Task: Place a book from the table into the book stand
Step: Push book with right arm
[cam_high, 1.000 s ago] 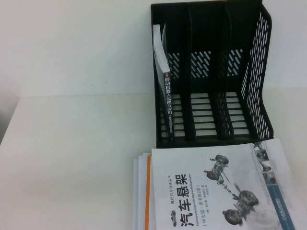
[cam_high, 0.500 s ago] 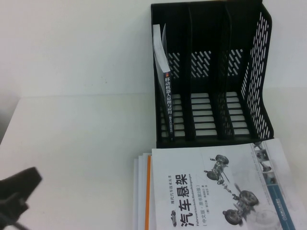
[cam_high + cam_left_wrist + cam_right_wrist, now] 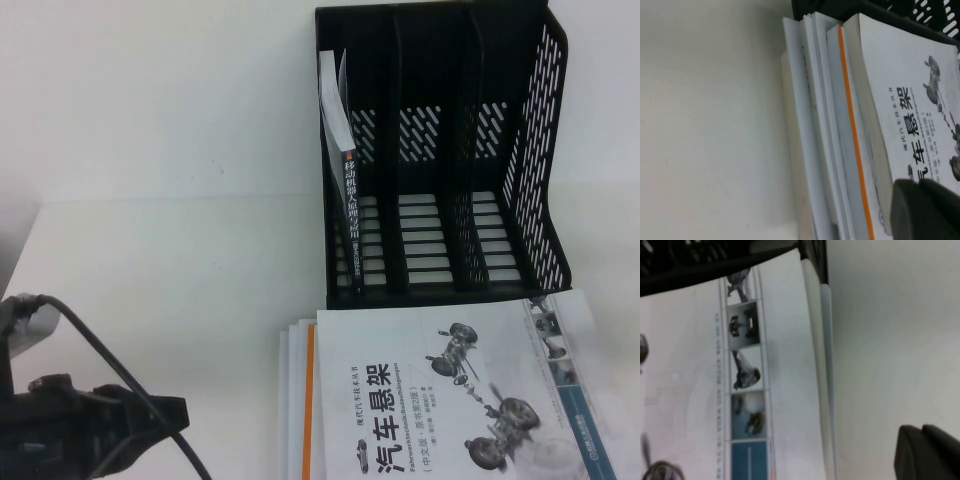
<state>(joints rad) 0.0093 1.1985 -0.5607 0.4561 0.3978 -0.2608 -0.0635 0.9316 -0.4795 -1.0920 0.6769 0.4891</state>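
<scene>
The book stand (image 3: 440,150) had three slots; the leftmost held one black-spined book (image 3: 350,225), the other two held nothing. The book (image 3: 450,400) lay topmost on a stack (image 3: 812,140) on the table (image 3: 170,270), just before the stand. Your left gripper (image 3: 90,425) hovered left of the stack; your right gripper (image 3: 927,452) sat beside the stack's far edge. Both grippers were closed.

Office or lab desk setting, plain white table (image 3: 150,280) against a bare white wall, black three-slot book stand (image 3: 440,150) holding one upright black-spined book (image 3: 350,215), stack of technical paperbacks (image 3: 300,400) topped by a car-suspension book (image 3: 440,400), left robot arm (image 3: 80,420) at the near edge
</scene>
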